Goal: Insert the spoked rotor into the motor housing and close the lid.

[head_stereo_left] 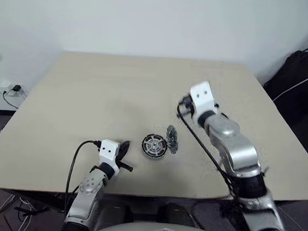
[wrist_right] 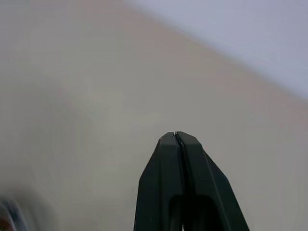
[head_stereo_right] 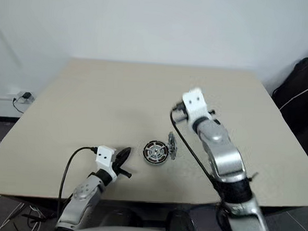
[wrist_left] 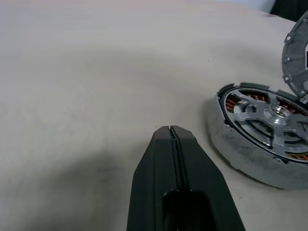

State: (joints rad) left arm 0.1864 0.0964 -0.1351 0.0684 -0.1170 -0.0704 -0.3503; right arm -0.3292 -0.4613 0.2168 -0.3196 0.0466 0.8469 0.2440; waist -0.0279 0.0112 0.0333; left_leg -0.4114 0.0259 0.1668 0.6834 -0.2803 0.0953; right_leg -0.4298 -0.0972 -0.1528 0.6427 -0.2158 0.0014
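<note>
The motor housing (head_stereo_left: 154, 145) lies flat near the table's front edge. In the left wrist view the silver spoked rotor (wrist_left: 269, 118) sits inside it, with copper windings showing through the cut-outs. The lid (head_stereo_left: 172, 139), a silver-grey disc, stands on edge against the housing's right side. My left gripper (head_stereo_left: 125, 148) rests low just left of the housing, shut and empty. My right gripper (wrist_right: 175, 135) is shut on nothing. Its wrist (head_stereo_left: 202, 97) is raised over the table, behind and to the right of the housing.
The beige table (head_stereo_left: 92, 91) has open surface behind and to both sides of the parts. Its front edge runs close below the housing. A black bag (head_stereo_left: 303, 77) stands off the table's right side. A wall socket with a plug (head_stereo_left: 11, 90) is at far left.
</note>
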